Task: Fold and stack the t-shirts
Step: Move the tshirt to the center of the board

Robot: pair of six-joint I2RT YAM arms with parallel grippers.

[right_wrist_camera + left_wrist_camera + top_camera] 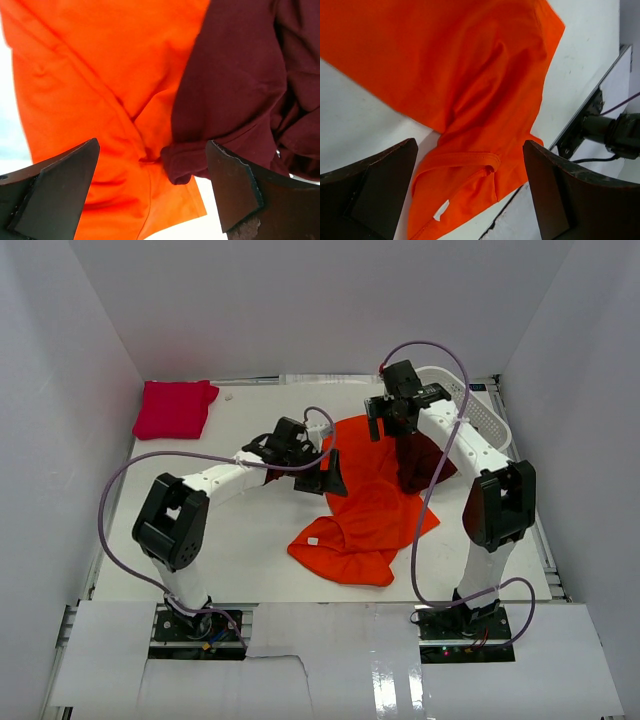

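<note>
Orange t-shirt (365, 515) lay crumpled mid-worktop, collar and white neck label toward the near edge, body running back toward the far side. Bright, plain, creased in long diagonal folds.

Judged light, limp and non-slippery. It would sag and bunch if lifted at one point, so best pinched at two hem corners or both shoulders and dragged flat.

Maroon t-shirt (240, 85) lay heaped against its right side, one sleeve cuff touching and seemingly lapping the orange edge. It would need parting first.

Magenta t-shirt (175, 408) sat folded in the far-left corner, well apart.

Left tool (470, 145) hovered over the orange collar area, jaws spread, gripping nothing. Right tool (152, 145) hung over the orange-maroon seam, likewise spread and empty.

White basket (480, 415) stood at the far right of the worktop (220, 550).
</note>
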